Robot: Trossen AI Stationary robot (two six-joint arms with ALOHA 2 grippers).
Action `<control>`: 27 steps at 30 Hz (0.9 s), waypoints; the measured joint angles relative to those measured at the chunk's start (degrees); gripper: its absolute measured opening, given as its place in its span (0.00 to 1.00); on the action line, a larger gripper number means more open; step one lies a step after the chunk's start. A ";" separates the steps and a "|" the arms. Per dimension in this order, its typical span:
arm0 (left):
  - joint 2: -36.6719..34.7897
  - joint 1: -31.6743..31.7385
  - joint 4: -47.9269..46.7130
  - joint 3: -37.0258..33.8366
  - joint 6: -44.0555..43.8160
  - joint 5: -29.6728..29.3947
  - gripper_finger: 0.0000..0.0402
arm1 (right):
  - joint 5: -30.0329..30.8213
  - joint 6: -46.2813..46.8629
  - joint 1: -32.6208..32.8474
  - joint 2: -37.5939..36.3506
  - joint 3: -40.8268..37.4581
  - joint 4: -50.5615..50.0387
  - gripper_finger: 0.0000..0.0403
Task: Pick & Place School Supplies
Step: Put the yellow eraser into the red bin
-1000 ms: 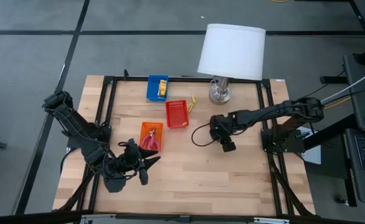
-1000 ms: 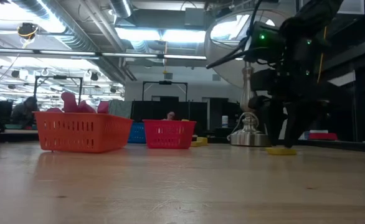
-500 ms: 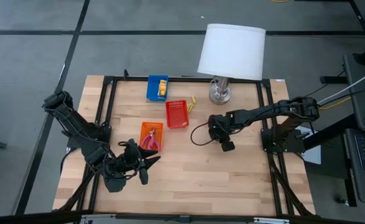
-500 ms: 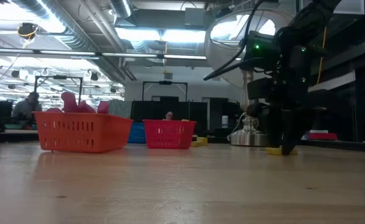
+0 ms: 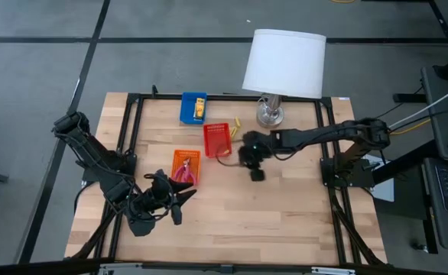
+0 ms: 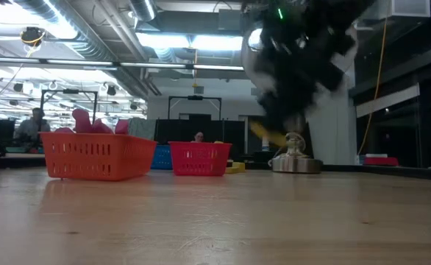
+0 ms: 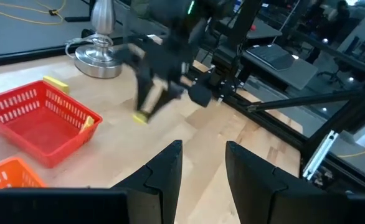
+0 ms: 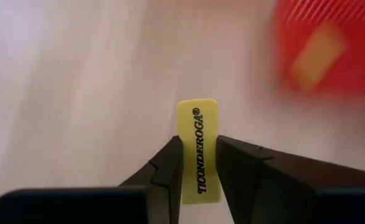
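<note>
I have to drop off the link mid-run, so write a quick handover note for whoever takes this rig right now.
Right gripper: shut on a flat yellow eraser printed TICONDEROGA, lifted off the wooden table beside the red plastic basket.
Left gripper: open, empty, waiting at the near left.
Done: pink-handled pliers lie in the orange basket; a yellow packet sits in the blue tray; one yellow piece is in the red basket.
Left: drop the held eraser; a small yellow stub lies on the table by the lamp base.

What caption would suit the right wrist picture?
Right gripper pinching a yellow Ticonderoga eraser above the wooden table, red tray ahead.
</note>
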 joint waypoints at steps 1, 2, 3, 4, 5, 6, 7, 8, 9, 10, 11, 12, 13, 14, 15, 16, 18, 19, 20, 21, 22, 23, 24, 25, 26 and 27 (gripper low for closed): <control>0.01 0.00 -0.25 -0.01 -0.29 -0.31 0.29 | 1.05 0.99 -0.02 -0.08 1.76 2.11 0.21; 0.01 0.00 -0.34 -0.01 -0.51 -0.64 0.29 | 1.74 2.14 -0.15 -0.19 3.28 3.50 0.21; 0.01 0.00 -0.33 -0.01 -0.68 -0.87 0.29 | 2.46 2.89 -0.51 -0.18 4.65 4.61 0.21; 0.01 0.00 -0.45 -0.01 -0.86 -1.22 0.29 | 3.10 3.69 -0.95 0.12 5.90 6.00 0.21; 0.01 0.00 -0.58 -0.01 -0.85 -1.65 0.29 | 3.73 4.39 -1.54 0.72 7.30 7.54 0.21; 0.01 0.02 -0.55 -0.01 -0.87 -1.95 0.29 | 4.30 5.31 -2.24 1.41 8.60 8.81 0.21; 0.00 0.00 -0.56 0.00 -0.85 -2.34 0.29 | 4.35 6.31 -3.11 2.33 9.80 9.18 0.20; 0.01 0.01 -0.56 0.00 -0.85 -2.44 0.29 | 3.86 7.23 -4.09 3.64 11.09 9.39 0.20; 0.01 0.02 -0.59 -0.01 -0.87 -2.54 0.29 | 3.16 8.08 -4.92 5.17 12.28 9.49 0.20; 0.00 0.00 -0.69 -0.01 -0.98 -2.77 0.29 | 2.53 8.47 -5.58 6.79 13.31 9.12 0.20; -0.01 0.00 -0.61 0.01 -1.00 -2.84 0.29 | 2.28 8.49 -6.10 8.59 14.54 8.83 0.20; -0.01 0.02 -0.62 -0.01 -1.02 -2.84 0.29 | 2.19 8.53 -6.53 10.12 15.76 8.97 0.20; -0.01 0.00 -0.65 -0.01 -1.19 -2.84 0.29 | 1.65 8.68 -6.86 11.47 16.82 8.85 0.20; -0.01 0.01 -0.63 -0.01 -1.57 -2.84 0.29 | 1.01 9.18 -7.06 12.93 18.14 9.12 0.20; -0.01 0.01 -0.68 0.00 -1.84 -2.84 0.29 | 0.24 9.72 -7.26 14.30 19.22 9.70 0.20; -0.01 0.02 -0.82 0.00 -2.05 -2.87 0.29 | -0.27 10.02 -7.41 15.55 19.92 9.54 0.20; -0.01 0.02 -0.86 -0.01 -2.39 -2.93 0.29 | -0.88 10.22 -7.63 18.09 20.99 9.18 0.20; 0.01 0.02 -0.95 -0.01 -2.53 -2.95 0.29 | -0.91 10.34 -7.75 19.05 21.21 8.84 0.20; -0.01 0.00 -0.89 -0.01 -2.70 -2.95 0.29 | -0.93 10.73 -7.91 19.88 21.45 8.66 0.20; -0.01 0.02 -0.88 -0.01 -2.87 -2.99 0.29 | -0.93 11.08 -8.08 20.50 21.63 8.98 0.20; -0.01 0.01 -0.93 -0.01 -2.95 -3.08 0.29 | -0.96 11.22 -8.24 21.00 21.67 8.96 0.20; 0.00 0.02 -0.90 0.00 -2.97 -3.11 0.29 | -1.00 11.22 -8.36 21.44 21.71 8.91 0.20; 0.00 0.00 -0.92 -0.01 -2.97 -3.08 0.29 | -1.08 11.22 -8.51 21.96 21.74 8.86 0.20; 0.00 0.00 -0.95 -0.01 -2.97 -3.08 0.29 | -1.09 11.19 -8.65 22.19 21.69 8.53 0.20; -0.01 0.00 -0.93 0.01 -2.97 -3.04 0.29 | -1.00 11.05 -8.79 22.23 21.65 8.36 0.20; 0.01 0.00 -0.95 0.01 -2.97 -3.00 0.29 | -0.74 10.88 -8.95 22.16 21.66 8.69 0.20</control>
